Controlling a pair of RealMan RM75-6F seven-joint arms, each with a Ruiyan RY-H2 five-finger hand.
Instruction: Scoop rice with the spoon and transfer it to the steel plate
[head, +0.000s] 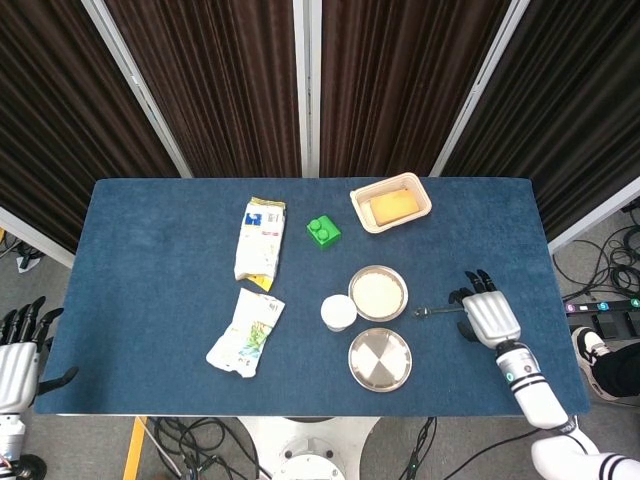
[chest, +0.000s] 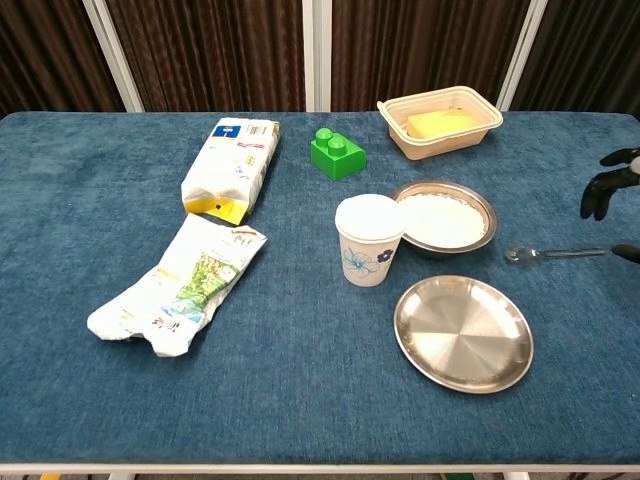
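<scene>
Spoon (head: 438, 311) flat on counter (head: 150, 280) right of rice bowl (head: 377, 293), far of steel plate (head: 380, 359); right hand (head: 487, 316) at its handle end, fingers spread, empty (positioned, seemingly, to grasp); left hand (head: 15, 355) open, idle.

dark fingertips of the right robot hand (chest: 612, 185) show at the edge, above the spoon (chest: 553, 253) handle's end.

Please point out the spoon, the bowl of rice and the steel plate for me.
spoon (chest: 520, 254), chest view, on its bowl end.
bowl of rice (chest: 443, 219), chest view, on the rice surface.
steel plate (chest: 463, 333), chest view, on its flat centre.
</scene>
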